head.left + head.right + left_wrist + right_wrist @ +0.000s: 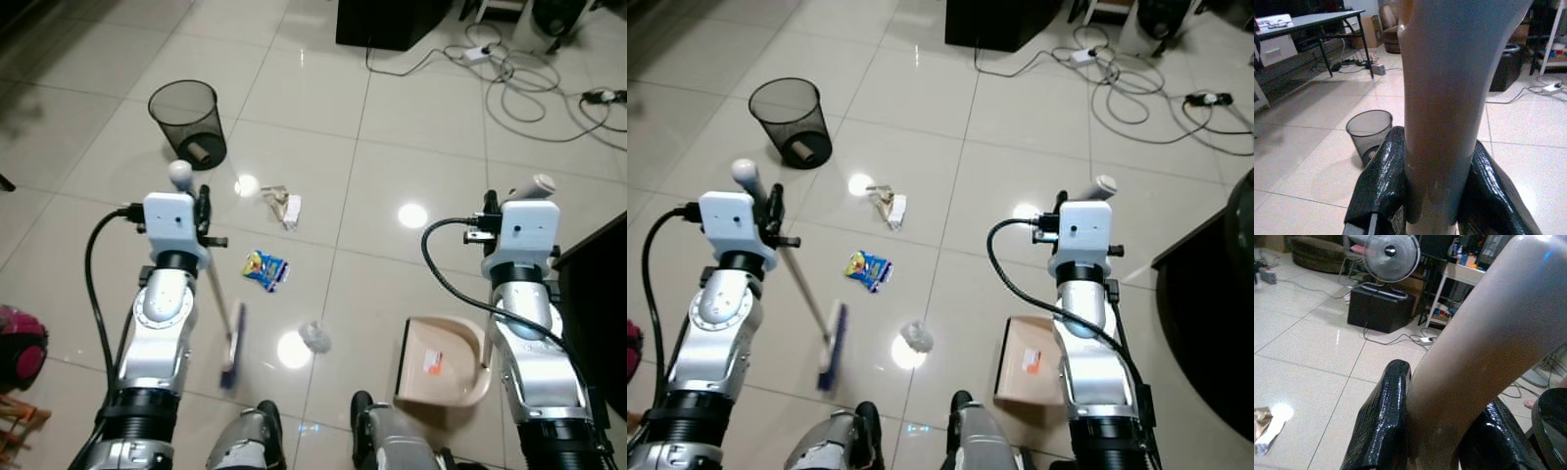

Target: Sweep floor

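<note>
Gripping the broom (223, 318) handle tight in the left gripper (1422, 196), fingers clamped either side of the shaft, with the blue brush head resting on the tiles just ahead of the robot's feet. Holding the dustpan (443, 362) by its long handle in the right gripper (1437, 431), fingers closed around it, pan sitting on the floor to the right. Judging the sweeping as barely begun: leaving a crumpled wrapper (282, 205), a blue-and-yellow packet (265, 269) and a white wad (313, 336) scattered on the floor between broom and pan, none gathered into the pan. Standing well apart, a mesh bin (188, 121) waiting for the load.
</note>
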### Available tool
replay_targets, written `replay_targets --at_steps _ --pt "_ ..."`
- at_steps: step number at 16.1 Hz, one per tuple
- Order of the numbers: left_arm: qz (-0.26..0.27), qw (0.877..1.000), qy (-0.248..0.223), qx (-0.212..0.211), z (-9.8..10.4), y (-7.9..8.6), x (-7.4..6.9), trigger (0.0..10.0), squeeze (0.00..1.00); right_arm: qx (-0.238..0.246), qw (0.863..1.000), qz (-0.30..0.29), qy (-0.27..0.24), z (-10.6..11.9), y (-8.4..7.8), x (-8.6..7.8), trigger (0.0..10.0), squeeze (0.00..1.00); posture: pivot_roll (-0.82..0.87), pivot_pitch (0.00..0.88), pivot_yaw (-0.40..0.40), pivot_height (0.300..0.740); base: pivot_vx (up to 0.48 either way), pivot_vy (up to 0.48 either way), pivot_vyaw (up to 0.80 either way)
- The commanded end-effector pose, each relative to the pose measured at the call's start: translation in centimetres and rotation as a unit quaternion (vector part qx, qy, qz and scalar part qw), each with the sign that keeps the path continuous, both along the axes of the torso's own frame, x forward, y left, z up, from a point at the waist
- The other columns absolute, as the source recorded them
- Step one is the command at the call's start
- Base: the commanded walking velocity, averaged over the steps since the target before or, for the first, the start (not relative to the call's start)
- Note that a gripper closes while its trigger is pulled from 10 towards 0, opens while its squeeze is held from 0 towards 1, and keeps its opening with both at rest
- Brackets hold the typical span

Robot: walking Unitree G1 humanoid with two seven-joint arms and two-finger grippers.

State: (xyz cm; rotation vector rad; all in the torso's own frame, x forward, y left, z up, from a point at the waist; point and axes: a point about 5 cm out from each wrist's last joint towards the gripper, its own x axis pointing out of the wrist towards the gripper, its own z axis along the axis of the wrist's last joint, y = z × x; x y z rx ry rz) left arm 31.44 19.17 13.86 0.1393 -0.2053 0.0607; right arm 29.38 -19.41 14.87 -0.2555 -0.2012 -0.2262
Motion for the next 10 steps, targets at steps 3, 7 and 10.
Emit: replay_targets --at_steps 3,7,10 --pt "0.024 1.000 0.007 -0.016 -0.9 1.1 -0.9 10.0 0.00 -0.020 0.999 -0.007 -0.028 -0.3 0.2 0.1 10.0 0.00 -0.06 0.334 0.032 0.740 0.000 0.000 0.00" --pt "0.003 0.999 -0.007 -0.036 -1.4 -0.1 -1.8 10.0 0.00 -0.052 0.994 0.057 -0.075 -0.5 2.1 1.0 10.0 0.00 -0.05 0.383 0.010 0.740 0.000 0.000 0.00" --pt "-0.027 0.998 -0.013 -0.054 -1.1 -1.1 -2.2 10.0 0.00 -0.066 0.988 0.094 -0.104 -0.1 3.3 2.4 10.0 0.00 -0.03 0.418 0.011 0.740 0.000 0.000 0.00"
